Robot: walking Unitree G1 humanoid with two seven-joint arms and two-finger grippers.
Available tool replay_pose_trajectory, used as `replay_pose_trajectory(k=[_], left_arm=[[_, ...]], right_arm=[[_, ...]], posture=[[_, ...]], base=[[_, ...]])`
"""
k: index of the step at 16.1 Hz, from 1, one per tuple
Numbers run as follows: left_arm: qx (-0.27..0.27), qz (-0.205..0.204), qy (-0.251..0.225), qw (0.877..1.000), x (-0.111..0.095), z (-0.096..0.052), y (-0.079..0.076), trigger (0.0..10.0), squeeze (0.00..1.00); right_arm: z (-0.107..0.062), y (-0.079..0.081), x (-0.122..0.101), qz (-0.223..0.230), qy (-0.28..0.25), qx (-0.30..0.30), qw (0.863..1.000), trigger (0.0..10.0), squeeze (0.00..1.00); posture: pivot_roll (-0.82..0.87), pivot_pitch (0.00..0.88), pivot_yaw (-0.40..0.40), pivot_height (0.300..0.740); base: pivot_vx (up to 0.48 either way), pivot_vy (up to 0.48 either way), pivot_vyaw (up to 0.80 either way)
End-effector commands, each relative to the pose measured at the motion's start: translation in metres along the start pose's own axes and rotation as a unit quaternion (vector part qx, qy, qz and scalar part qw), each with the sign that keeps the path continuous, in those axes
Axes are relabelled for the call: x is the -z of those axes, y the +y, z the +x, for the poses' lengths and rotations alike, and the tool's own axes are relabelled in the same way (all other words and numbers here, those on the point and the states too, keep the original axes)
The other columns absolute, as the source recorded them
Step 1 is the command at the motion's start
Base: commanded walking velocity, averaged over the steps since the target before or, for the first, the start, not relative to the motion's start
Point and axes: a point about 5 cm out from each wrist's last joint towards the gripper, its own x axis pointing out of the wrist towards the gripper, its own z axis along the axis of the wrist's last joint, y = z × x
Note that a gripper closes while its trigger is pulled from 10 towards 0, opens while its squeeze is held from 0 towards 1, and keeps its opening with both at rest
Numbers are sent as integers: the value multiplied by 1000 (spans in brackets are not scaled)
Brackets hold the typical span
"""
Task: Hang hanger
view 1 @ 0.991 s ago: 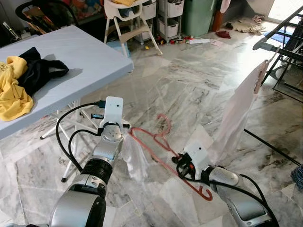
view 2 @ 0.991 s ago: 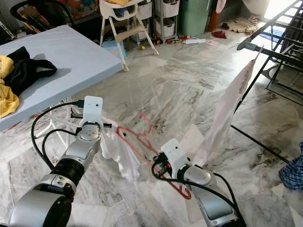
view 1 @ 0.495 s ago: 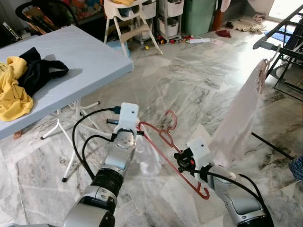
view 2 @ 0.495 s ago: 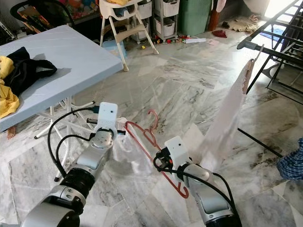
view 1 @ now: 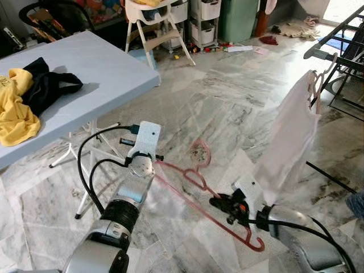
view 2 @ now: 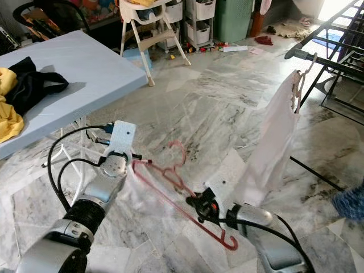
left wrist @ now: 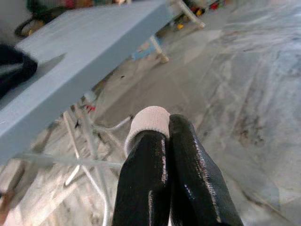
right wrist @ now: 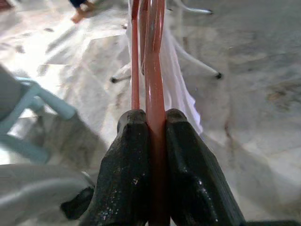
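Low over the marble floor [view 1: 227, 96], both silver arms reaching forward, a red hanger [view 1: 196, 190] spanning the gap between them. Right pincer [view 1: 227, 206] stretched out near the floor, wrist white-capped, black fingers [right wrist: 188, 188] clamped tight on the hanger's red bar, seen plainly in the right wrist view with the bar pinched between the two pads. Left pincer [view 1: 154, 158] raised a little higher, forearm angled up from the lower left with black cables looping off the wrist, fingers [left wrist: 160, 188] pressed together on a fold of white garment [left wrist: 149, 121] at the hanger's other end. Hanger tilted, high at the left pincer, sloping down toward the right one and ending in a curled tip beside the right forearm; hook [view 1: 201, 152] sticking up near the middle, over the floor. Thin translucent cloth drooping from the bar between the two pincers. Off to the right, a second white garment [view 1: 293, 133] hanging from a drying rack [view 1: 335, 48], reaching down close beside the right pincer. To the left, a pale blue tabletop [view 1: 85, 68] with a yellow garment [view 1: 16, 116] and a black garment [view 1: 48, 85] heaped on it. Farther back, a white high chair [view 1: 153, 23] and storage drawers [view 1: 205, 20] against the wall.
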Motion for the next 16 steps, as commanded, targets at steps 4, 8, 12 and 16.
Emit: replay_pose_trajectory(k=[4,8,12,16], left_arm=[[35,9,-36,999,-12,5,2,10000,0],[68,20,-67,995,-20,-4,-17,10000,0],[65,34,-79,994,-15,-15,-21,10000,0],[139,-17,-115,983,-20,-11,-4,10000,0]], right_arm=[[-10,5,-5,-11,-7,-42,999,10000,0],[-4,-6,-8,-21,-18,17,999,10000,0],[-1,-18,-11,-21,-25,75,997,10000,0],[-11,-4,-14,-27,-40,-19,999,10000,0]], posture=[[-153,74,104,740],[-151,80,106,740],[-144,83,107,740],[-148,81,109,740]], base=[[0,0,0],[0,0,0],[0,0,0],[0,0,0]])
